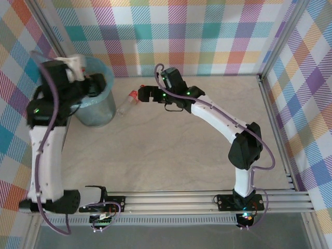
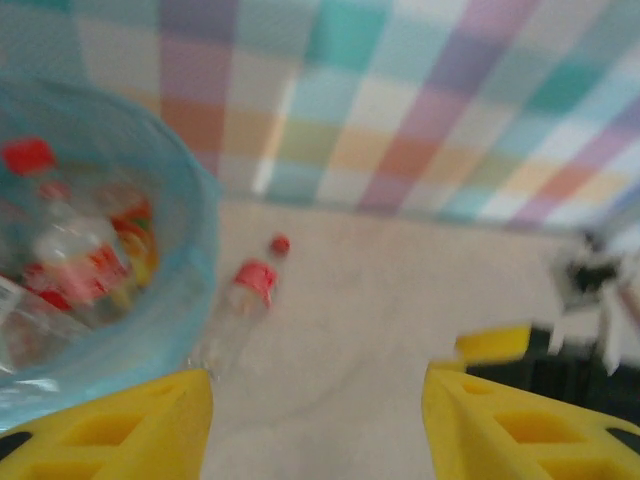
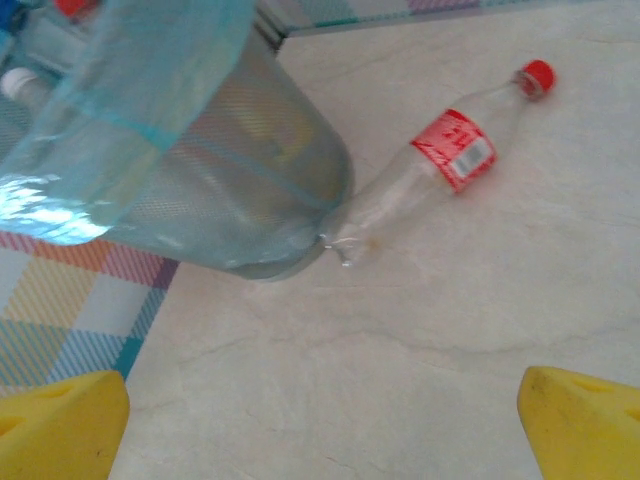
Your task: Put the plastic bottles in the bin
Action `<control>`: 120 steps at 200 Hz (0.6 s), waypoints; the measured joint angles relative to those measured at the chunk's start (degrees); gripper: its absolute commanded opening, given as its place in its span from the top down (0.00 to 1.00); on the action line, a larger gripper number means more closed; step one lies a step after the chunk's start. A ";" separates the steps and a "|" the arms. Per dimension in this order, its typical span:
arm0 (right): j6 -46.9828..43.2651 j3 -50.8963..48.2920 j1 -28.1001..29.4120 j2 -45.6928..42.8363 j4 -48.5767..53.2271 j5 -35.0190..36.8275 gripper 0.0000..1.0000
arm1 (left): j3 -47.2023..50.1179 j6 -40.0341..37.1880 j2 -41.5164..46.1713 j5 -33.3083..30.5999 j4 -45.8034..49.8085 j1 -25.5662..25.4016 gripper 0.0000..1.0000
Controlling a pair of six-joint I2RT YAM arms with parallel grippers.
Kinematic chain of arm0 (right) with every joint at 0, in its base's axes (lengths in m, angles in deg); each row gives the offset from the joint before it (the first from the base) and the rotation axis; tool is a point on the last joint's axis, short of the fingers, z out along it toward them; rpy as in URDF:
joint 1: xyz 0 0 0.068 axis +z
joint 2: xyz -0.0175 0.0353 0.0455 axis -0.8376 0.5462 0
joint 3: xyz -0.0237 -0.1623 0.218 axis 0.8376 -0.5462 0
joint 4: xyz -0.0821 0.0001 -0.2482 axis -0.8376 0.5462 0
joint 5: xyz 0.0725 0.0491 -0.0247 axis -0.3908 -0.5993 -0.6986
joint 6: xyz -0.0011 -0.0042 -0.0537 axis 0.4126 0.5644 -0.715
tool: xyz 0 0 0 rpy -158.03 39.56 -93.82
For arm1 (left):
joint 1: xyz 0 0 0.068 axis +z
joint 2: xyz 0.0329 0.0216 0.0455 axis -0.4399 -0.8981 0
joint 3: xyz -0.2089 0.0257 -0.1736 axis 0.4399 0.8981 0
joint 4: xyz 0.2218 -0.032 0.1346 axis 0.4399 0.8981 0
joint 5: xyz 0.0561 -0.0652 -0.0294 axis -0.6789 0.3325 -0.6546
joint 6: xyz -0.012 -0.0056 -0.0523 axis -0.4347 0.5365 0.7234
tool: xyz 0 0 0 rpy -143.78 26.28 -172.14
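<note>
Robot lab test cell, not a lived-in room. Aluminium extrusion frame [image 1: 176, 199] runs along the near edge and up the corners. Left arm [image 1: 41, 150] and right arm [image 1: 218, 116] are bolted to its rail. Plaid backdrop [image 1: 207, 36] screens the back and both sides. Pale marble-pattern tabletop [image 1: 155, 155].

Cloth walls [image 1: 207, 36] checked in pastel pink, teal, orange, purple and white close in the back and both sides, with silver metal posts [image 1: 284, 39] at the far corners. The table [image 1: 155, 161] is pale beige with faint marble-like veins, evenly lit. A slotted aluminium rail [image 1: 171, 199] runs along its near edge.
</note>
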 measured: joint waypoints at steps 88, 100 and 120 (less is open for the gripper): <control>0.68 -16.57 -7.17 -6.43 2.58 -0.98 0.02 | -28.61 -4.09 -45.64 -15.98 9.55 -17.42 0.29; 0.74 -18.58 -7.48 -7.80 3.06 -0.96 0.02 | -36.11 -4.66 -53.02 -17.68 10.95 -17.49 0.22; 0.85 -20.61 -7.58 -9.40 3.58 -0.98 0.02 | -47.12 -4.76 -63.76 -20.24 12.52 -17.33 0.18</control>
